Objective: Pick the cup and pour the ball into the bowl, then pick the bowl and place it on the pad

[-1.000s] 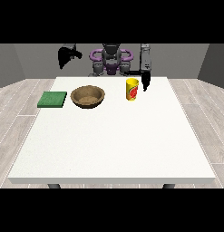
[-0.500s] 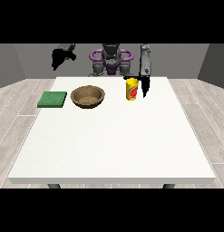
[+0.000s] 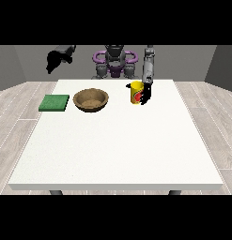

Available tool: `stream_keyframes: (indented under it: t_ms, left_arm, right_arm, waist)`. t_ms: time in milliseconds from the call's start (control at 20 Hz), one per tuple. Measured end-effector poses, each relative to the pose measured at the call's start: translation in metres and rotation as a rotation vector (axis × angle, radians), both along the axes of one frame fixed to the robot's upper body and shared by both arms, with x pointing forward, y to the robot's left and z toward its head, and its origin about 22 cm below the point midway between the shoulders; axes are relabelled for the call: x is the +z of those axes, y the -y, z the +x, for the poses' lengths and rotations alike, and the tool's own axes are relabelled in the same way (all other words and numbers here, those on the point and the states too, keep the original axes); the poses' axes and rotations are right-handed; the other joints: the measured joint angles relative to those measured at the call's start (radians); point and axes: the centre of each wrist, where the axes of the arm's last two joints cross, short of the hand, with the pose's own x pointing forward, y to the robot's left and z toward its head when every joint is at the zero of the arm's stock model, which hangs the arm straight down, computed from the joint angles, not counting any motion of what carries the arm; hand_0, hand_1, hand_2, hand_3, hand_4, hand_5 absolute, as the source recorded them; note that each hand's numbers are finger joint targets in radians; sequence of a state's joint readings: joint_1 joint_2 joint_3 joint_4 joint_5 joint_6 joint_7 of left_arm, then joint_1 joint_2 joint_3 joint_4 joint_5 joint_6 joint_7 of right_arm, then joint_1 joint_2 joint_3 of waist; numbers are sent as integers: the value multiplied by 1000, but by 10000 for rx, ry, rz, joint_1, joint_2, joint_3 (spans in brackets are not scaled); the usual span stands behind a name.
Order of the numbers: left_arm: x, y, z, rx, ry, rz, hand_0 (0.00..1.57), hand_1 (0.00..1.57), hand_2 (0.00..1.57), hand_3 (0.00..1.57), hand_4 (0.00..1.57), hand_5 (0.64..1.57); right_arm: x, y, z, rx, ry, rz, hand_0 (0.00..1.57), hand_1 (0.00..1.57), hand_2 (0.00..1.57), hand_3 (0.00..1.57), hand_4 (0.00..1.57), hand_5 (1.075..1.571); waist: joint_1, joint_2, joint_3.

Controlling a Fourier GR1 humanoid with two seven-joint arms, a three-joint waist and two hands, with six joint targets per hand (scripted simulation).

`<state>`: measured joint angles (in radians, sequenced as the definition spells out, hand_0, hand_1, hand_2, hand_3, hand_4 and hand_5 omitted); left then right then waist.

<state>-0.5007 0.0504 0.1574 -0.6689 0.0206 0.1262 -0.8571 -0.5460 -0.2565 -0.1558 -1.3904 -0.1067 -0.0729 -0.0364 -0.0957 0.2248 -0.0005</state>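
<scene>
Hand (image 3: 146,95) lowered beside cup (image 3: 135,92)

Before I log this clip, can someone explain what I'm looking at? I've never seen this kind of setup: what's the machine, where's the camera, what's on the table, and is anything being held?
The camera stands across the white table and faces a humanoid robot at the far edge, so its sides appear mirrored. On the table lie a green pad, a brown bowl and a yellow cup. The hand at the view's right has reached down right beside the cup, on its right side; whether it already grips the cup cannot be told from here. The hand at the view's left is raised in the air beyond the table, holding nothing. The cup stands upright on the table, so nothing has been poured yet.
</scene>
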Motion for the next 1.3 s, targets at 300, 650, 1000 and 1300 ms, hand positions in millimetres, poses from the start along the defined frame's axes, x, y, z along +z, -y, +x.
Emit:
stream_keyframes:
  t_ms: [300,650,1000,1300]
  left_arm:
    - [-13,1,-7,293,535,661,1327,1327,1571,1571,1289,1212]
    - [-11,15,-2,62,239,1057,1348,1348,1571,1571,1325,1159]
    - [34,37,32,18,173,2197,1345,1345,1571,1571,1318,1209]
    - [67,38,56,765,411,3592,1356,1356,1571,1571,1316,1212]
  right_arm:
    - [12,14,-1,-263,114,118,0,0,373,651,583,1570]
    - [-4,47,-2,-735,-381,98,0,0,396,674,584,1570]
    - [-34,76,-5,-1121,-1074,179,0,0,385,660,550,1570]
    - [-26,84,-3,-743,-862,147,0,0,329,670,541,1569]
  waist:
    - [-62,60,24]
    - [243,-480,12]
    - [459,-1158,14]
    - [12,-964,8]
